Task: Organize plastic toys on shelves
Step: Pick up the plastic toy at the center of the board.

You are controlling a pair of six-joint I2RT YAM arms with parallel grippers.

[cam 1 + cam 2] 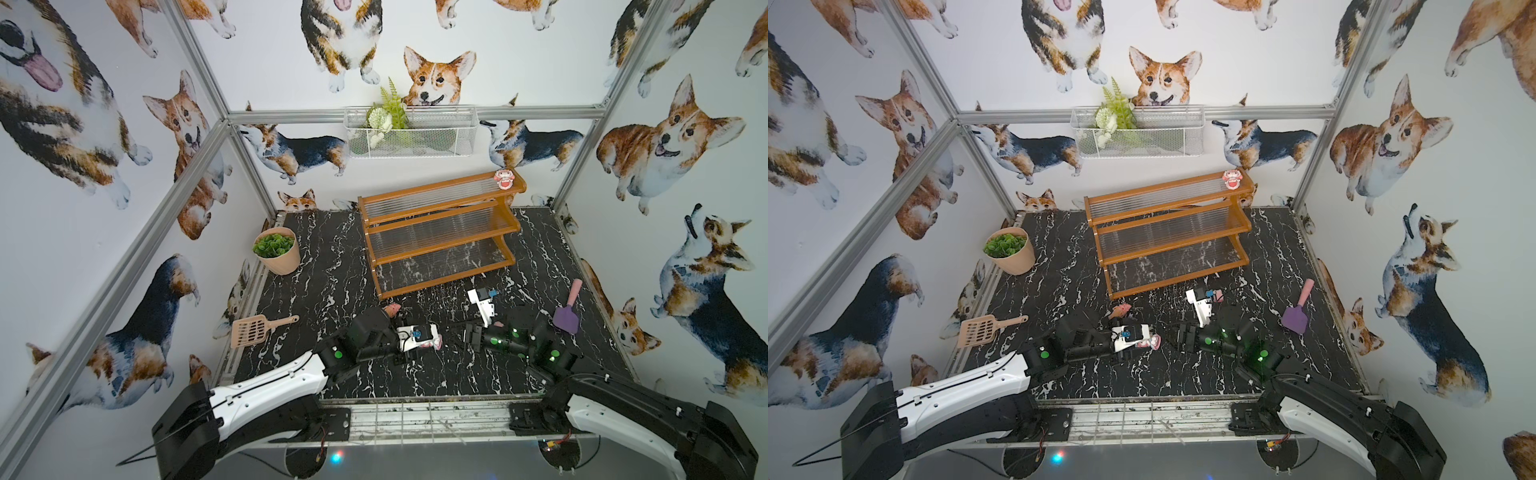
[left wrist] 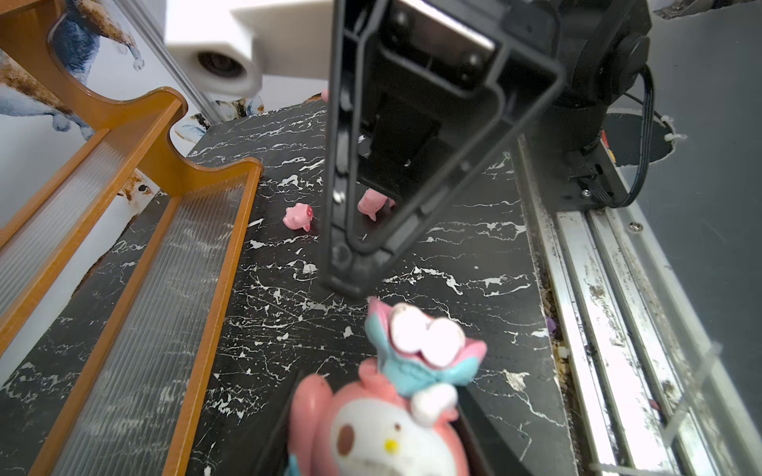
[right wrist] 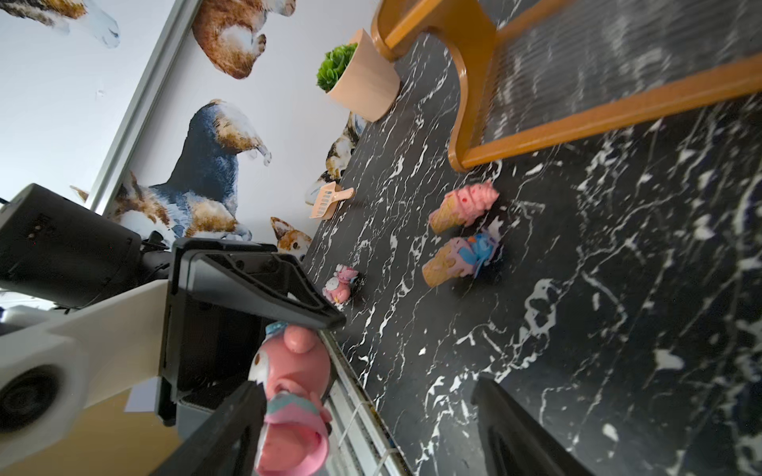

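My left gripper [image 1: 434, 338] is shut on a pink-and-white doll figurine [image 2: 383, 428], held low over the middle of the black marble table. Facing it, my right gripper [image 3: 371, 412] stands open. That doll [image 3: 288, 371] is clear of the right fingers [image 3: 231, 424], which are well apart. The orange-brown shelves [image 1: 440, 232] stand at the back, with one doll [image 1: 504, 179] on the top tier's right end. Two ice-cream cones [image 3: 464, 206] [image 3: 459, 259] and a small doll [image 3: 340, 284] lie on the table. Two pink pig blobs [image 2: 299, 216] [image 2: 373, 202] lie near the shelves' right end.
A potted plant [image 1: 277, 249] stands at the back left and a beige slotted scoop [image 1: 253, 330] lies at the left edge. A purple scoop with a pink handle [image 1: 567, 318] lies at the right. A white wire basket [image 1: 411, 131] hangs on the back wall.
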